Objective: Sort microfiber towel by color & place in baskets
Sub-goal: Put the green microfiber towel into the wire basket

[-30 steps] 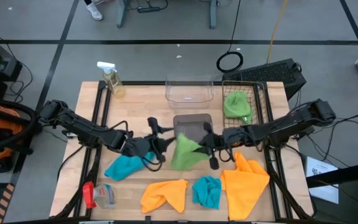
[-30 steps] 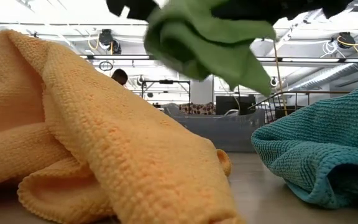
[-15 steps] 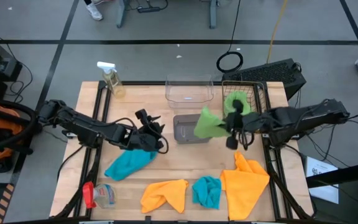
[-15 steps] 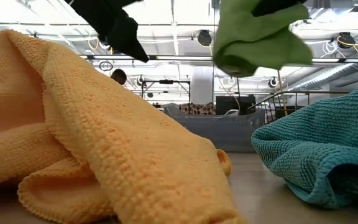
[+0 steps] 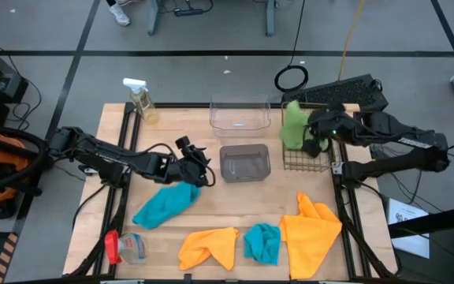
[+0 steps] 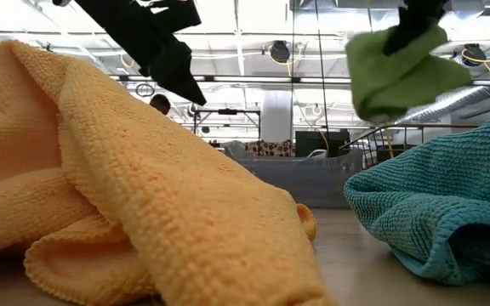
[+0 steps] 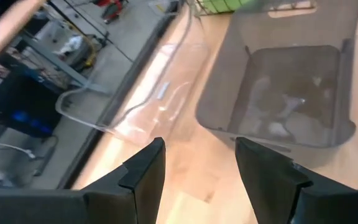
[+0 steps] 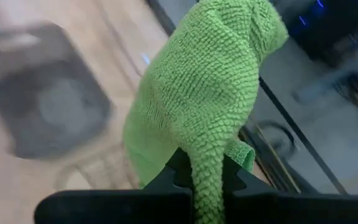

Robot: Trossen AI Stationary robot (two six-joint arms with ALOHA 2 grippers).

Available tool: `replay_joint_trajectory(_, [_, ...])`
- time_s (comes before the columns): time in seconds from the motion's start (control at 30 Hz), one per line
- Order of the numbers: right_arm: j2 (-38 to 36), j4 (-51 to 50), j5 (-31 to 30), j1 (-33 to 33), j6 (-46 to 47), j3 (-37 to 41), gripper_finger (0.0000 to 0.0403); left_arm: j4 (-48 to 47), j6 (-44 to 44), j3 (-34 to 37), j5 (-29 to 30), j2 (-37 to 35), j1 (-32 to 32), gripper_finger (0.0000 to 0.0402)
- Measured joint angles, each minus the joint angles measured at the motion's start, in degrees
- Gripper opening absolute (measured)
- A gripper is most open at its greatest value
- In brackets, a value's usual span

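Lying along the near edge of the table (image 5: 211, 217) are a folded orange towel (image 5: 210, 246), a crumpled turquoise towel (image 5: 263, 242) and a larger orange towel (image 5: 311, 229), with a small plastic bottle with a red cap (image 5: 124, 248) toward the left corner. A little farther in, a second turquoise towel (image 5: 165, 204) lies crumpled, just beside the left end effector (image 5: 199, 168). That end effector hangs above the table with its fingers (image 7: 143, 171) parted and nothing between them, pointing toward the smoky grey tub (image 5: 244, 162), which sits mid-table with no towel in it. Beyond it stands the clear plastic tub (image 5: 240, 113), also without a towel. To the right of both tubs is the dark wire-mesh basket (image 5: 310, 146). The right end effector (image 5: 315, 130) hovers over this basket, clamped tight on a lime green towel (image 5: 293, 126) that dangles from its fingers (image 8: 166, 180) above the basket's opening. Another lime green towel already lies inside, partly covered by the hanging one. At the far left corner stands a clear spray bottle (image 5: 142, 101) with a white trigger.
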State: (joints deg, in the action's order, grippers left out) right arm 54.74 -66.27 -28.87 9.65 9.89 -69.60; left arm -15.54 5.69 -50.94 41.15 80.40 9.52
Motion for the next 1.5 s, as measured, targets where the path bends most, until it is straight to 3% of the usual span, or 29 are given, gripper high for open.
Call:
replay_joint_trajectory(0.13, [0.2,-2.4,0.7,6.3,-0.2,0.8,0.0002,0.2,0.0,0.0,-2.3,0.0,-0.1,0.0201])
replay_joint_trajectory(0.37, [0.3,-0.7,9.4,12.5,-1.6,7.1,0.0002,0.2,0.0,0.0,-3.8,0.0,-0.1,0.0201])
replay_joint_trajectory(0.67, [0.4,9.8,21.2,17.4,-3.1,16.9,0.0002,0.4,-0.1,0.0,-4.7,0.0,-0.1,0.0201])
replay_joint_trajectory(0.9, [3.2,12.2,21.9,22.7,-3.3,21.6,0.0002,1.8,-0.4,0.0,-7.4,0.0,-0.1,0.0201])
replay_joint_trajectory(1.1, [7.4,17.0,26.1,26.5,-2.4,25.6,0.0002,1.8,-0.4,0.0,-8.1,0.0,-0.1,0.0201])
replay_joint_trajectory(1.37, [12.7,23.2,25.6,31.1,-4.4,26.6,0.0002,1.8,-0.4,0.0,-8.1,0.0,-0.1,0.0201])
replay_joint_trajectory(1.5, [15.8,24.8,21.0,32.3,-4.7,26.6,0.0015,1.7,-0.4,0.0,-8.5,0.0,-0.1,0.0201])
